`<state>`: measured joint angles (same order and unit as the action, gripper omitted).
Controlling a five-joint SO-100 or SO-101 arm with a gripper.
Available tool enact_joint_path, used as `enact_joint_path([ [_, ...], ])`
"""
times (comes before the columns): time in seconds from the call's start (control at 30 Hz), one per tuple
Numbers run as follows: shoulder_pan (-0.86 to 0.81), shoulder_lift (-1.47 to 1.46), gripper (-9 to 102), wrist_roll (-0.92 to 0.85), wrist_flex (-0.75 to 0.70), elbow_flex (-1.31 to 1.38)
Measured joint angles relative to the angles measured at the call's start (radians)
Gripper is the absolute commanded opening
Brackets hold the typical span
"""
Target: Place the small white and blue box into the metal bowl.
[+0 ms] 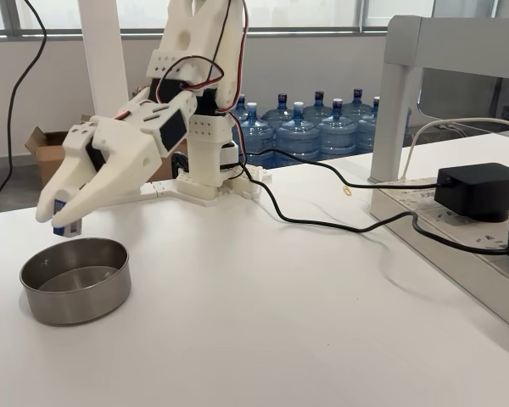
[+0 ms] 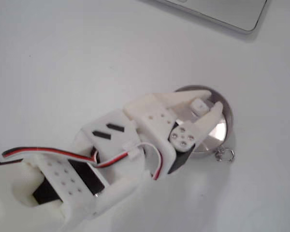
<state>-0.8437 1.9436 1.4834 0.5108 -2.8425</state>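
Note:
In both fixed views the white gripper (image 1: pixel 61 219) is shut on the small white and blue box (image 1: pixel 64 214). It holds the box just above the far rim of the metal bowl (image 1: pixel 75 284), which sits on the white table at the left. From above, the gripper (image 2: pixel 210 104) hangs over the bowl (image 2: pixel 218 131), with the box (image 2: pixel 199 104) pinched between its fingertips. The arm covers most of the bowl's left side in that view. The bowl looks empty inside.
A black power adapter (image 1: pixel 479 191) and black cables (image 1: pixel 322 222) lie to the right of the arm base. A white stand (image 1: pixel 399 110) rises at the right. A small metal ring (image 2: pixel 225 153) lies beside the bowl. Water bottles (image 1: pixel 322 127) stand beyond the table.

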Motion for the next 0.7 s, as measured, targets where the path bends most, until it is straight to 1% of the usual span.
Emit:
enact_joint_path([
  [0.43, 0.011, 0.0, 14, 0.0, 0.002, -0.054],
  [0.57, 0.057, 0.0, 13, 0.0, 0.002, -0.054],
  [0.63, 0.071, 0.0, 8, 0.0, 0.002, -0.054],
  [0.7, 0.132, 0.0, -2, 0.0, 0.002, -0.055],
])
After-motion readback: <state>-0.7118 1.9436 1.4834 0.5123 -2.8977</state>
